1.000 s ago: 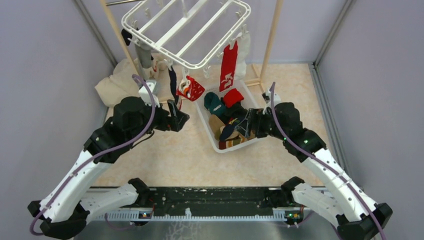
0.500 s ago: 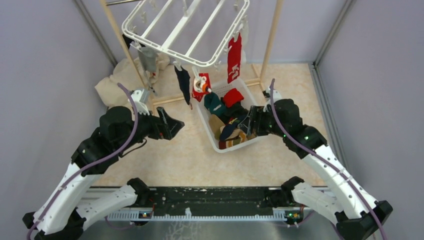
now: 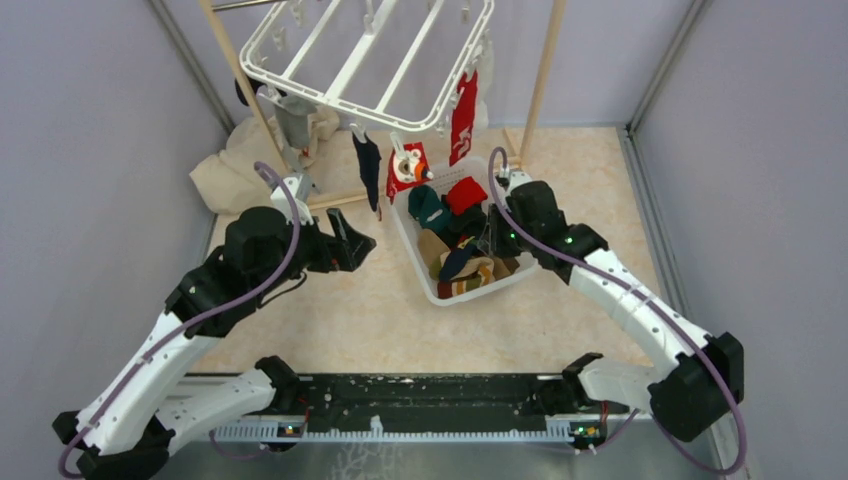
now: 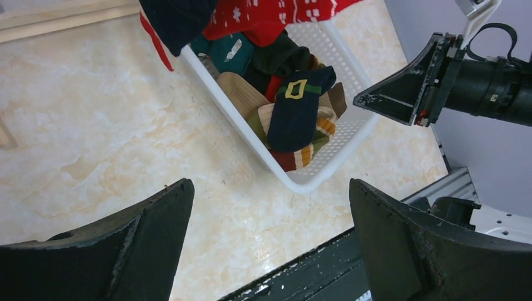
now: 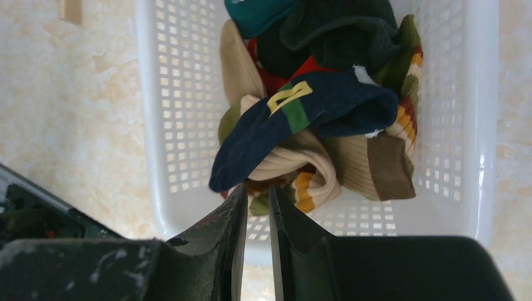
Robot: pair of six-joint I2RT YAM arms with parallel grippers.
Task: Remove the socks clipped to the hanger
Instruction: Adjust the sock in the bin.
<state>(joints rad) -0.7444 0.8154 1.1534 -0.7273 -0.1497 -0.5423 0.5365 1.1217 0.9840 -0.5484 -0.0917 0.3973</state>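
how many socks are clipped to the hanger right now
6: a black sock and a grey sock at the left corner, a navy sock and a red patterned sock along the near edge, a long red sock and a white sock behind it at the right corner. Others may be hidden behind the hanger.

The light is bright and even, with only soft shadows on the table (image 3: 400,300). Things very near the wrist cameras look blurry.
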